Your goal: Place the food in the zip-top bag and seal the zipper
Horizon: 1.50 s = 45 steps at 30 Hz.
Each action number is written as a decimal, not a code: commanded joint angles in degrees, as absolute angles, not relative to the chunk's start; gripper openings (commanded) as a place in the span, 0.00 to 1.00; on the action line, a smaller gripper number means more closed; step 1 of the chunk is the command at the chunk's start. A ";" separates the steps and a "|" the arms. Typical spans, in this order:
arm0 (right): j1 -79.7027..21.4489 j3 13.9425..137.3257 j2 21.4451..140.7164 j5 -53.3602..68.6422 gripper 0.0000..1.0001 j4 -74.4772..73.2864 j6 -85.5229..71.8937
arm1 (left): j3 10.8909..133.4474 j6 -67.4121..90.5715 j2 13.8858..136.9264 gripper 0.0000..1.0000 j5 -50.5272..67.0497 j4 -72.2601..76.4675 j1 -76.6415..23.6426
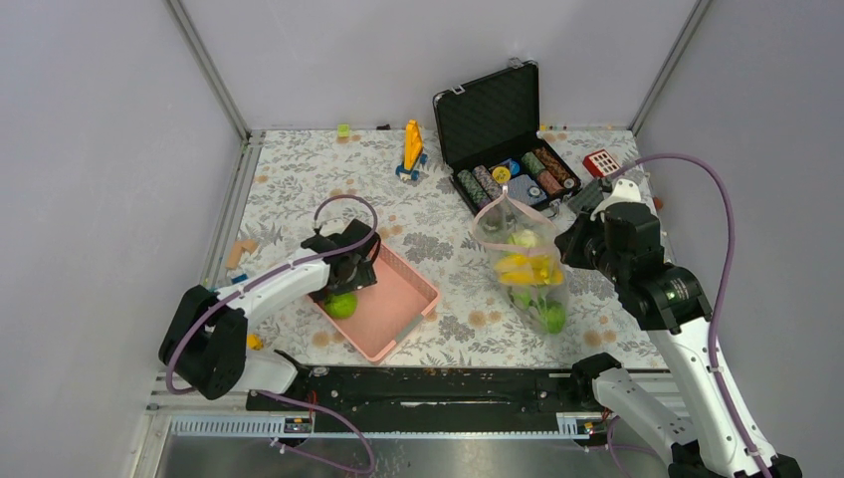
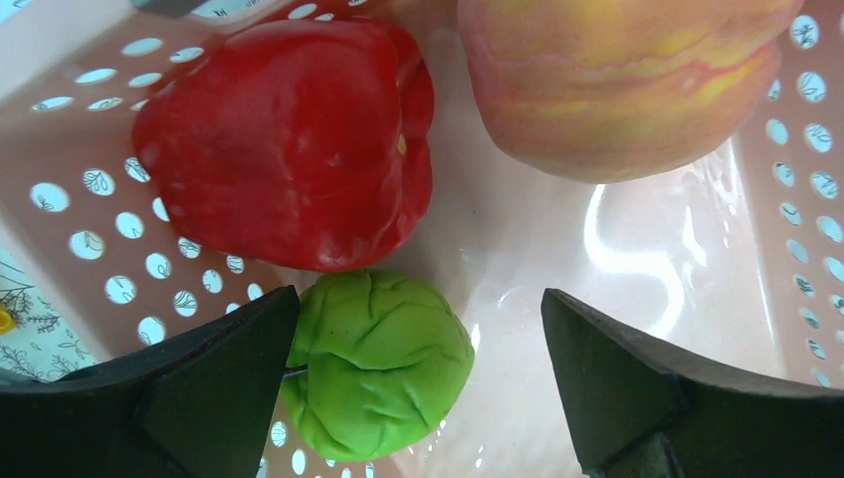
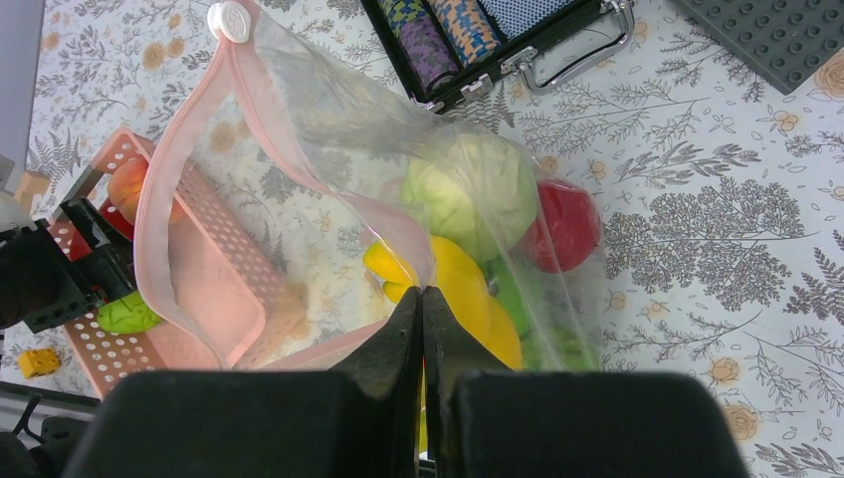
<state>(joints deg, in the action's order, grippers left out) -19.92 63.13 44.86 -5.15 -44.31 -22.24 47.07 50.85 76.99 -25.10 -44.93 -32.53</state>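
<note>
The clear zip-top bag (image 1: 526, 261) stands upright right of centre, its pinkish zipper (image 3: 151, 199) gaping open. Inside it are a pale green cabbage (image 3: 468, 194), a yellow banana bunch (image 3: 468, 289), a red apple (image 3: 567, 224) and a green fruit (image 1: 553, 317). My right gripper (image 3: 421, 294) is shut on the bag's near mouth edge. My left gripper (image 2: 418, 309) is open, down inside the pink basket (image 1: 398, 289), with its jaws on either side of a green wrinkled fruit (image 2: 373, 363) that touches the left finger. A red pepper (image 2: 289, 139) and a peach (image 2: 617, 80) lie just beyond.
An open black case of poker chips (image 1: 503, 139) stands behind the bag. A yellow toy (image 1: 412, 144) and a red toy (image 1: 601, 162) sit at the back. A grey studded plate (image 3: 786, 30) lies at the right. A small yellow block (image 1: 255, 342) lies near the left arm's base.
</note>
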 commanded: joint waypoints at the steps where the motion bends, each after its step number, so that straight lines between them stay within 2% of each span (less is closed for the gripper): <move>1: -19.95 63.85 45.09 -7.22 0.01 -43.27 -21.46 | 46.81 51.82 79.29 0.93 -22.63 -43.08 -32.34; 13: -19.94 63.63 44.80 -8.84 0.01 -43.49 -21.48 | 44.79 51.50 80.00 0.84 -16.21 -43.86 -32.80; 23: -20.00 63.76 45.21 -9.81 0.01 -43.48 -21.35 | 48.46 49.04 81.79 0.82 -14.21 -47.18 -36.64; 26: -19.95 63.81 45.15 -10.14 0.01 -43.50 -21.36 | 48.48 48.33 82.30 0.73 -12.84 -47.49 -37.26; 32: -19.96 63.81 44.57 -10.48 0.01 -43.47 -21.33 | 49.07 48.67 81.41 0.44 -12.58 -47.65 -37.29; 36: -20.00 63.63 44.43 -10.43 0.01 -43.42 -21.30 | 50.72 48.46 79.75 0.30 -12.38 -47.68 -37.33; 45: -19.95 63.40 44.17 -9.91 0.02 -43.61 -21.49 | 61.66 43.03 72.74 0.25 -8.92 -45.24 -37.43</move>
